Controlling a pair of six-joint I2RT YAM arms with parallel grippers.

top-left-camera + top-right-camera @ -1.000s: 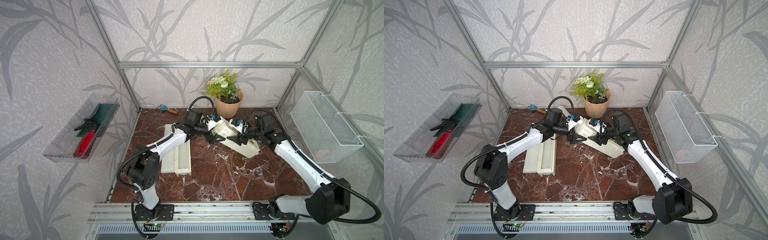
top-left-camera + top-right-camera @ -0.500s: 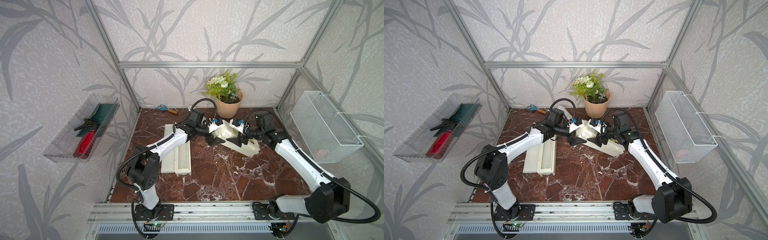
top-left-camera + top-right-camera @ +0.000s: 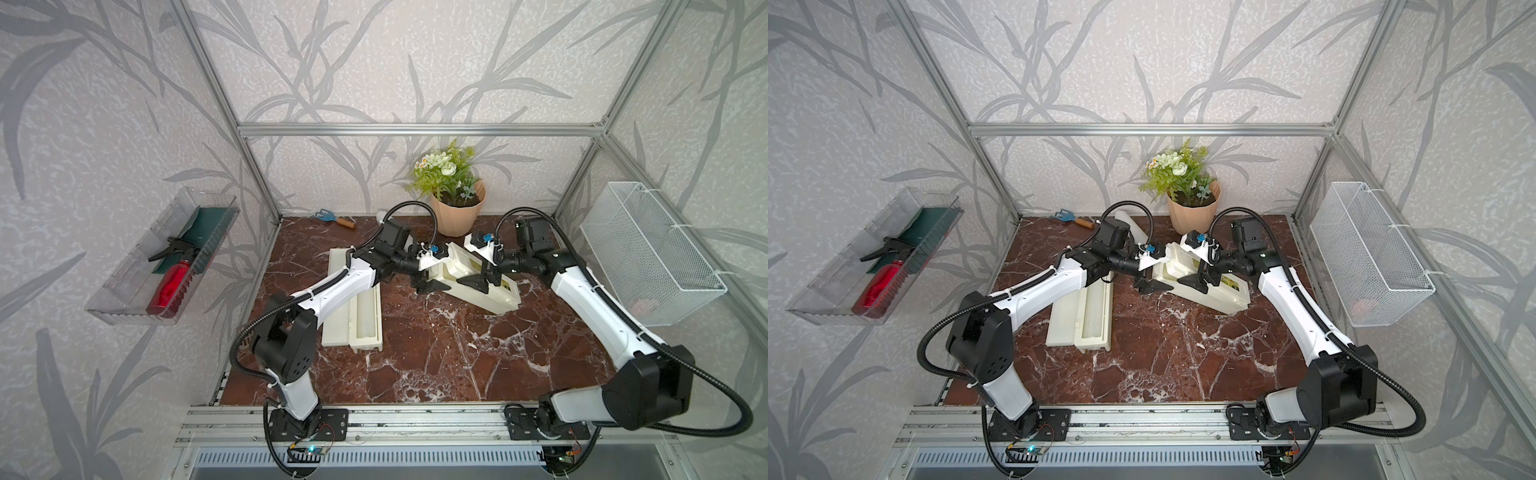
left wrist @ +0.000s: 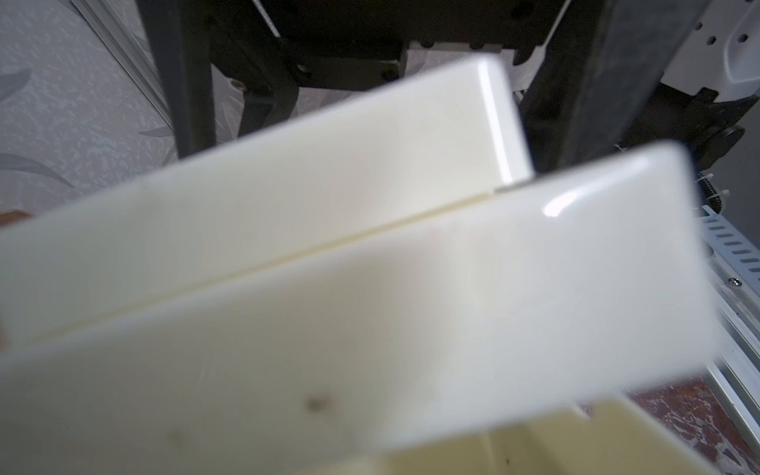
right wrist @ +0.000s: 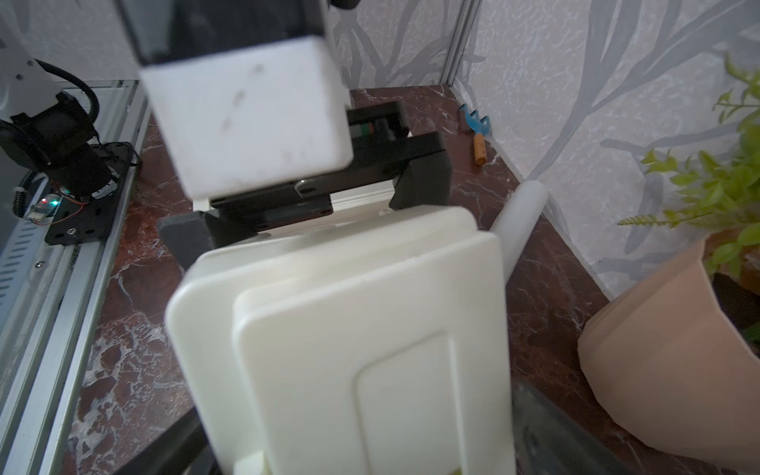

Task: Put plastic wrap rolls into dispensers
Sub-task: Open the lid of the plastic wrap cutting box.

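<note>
One cream dispenser [image 3: 498,295] lies slantwise mid-table, its lid partly raised, between both grippers. My left gripper [image 3: 432,272] grips its far end across the width; that view is filled by the two cream panels [image 4: 370,288]. My right gripper [image 3: 482,266] stands open astride the middle of the same box [image 5: 349,329], one finger [image 5: 555,436] on each side and apart from it. The other dispenser [image 3: 357,316] lies open flat under my left arm, and its tray looks empty. A white plastic wrap roll [image 5: 520,218] rests by the back wall, also seen in a top view [image 3: 1131,224].
A potted plant [image 3: 455,212] stands at the back, close to the slanted box. A small blue rake [image 3: 332,218] lies at the back left. A white wire basket [image 3: 648,253] hangs on the right wall, and a clear tray [image 3: 124,299] holding a red spray bottle hangs on the left wall.
My right gripper's jaws have spread wide and let go of the slanted dispenser. My left gripper has edged a little to the right with the box end.
</note>
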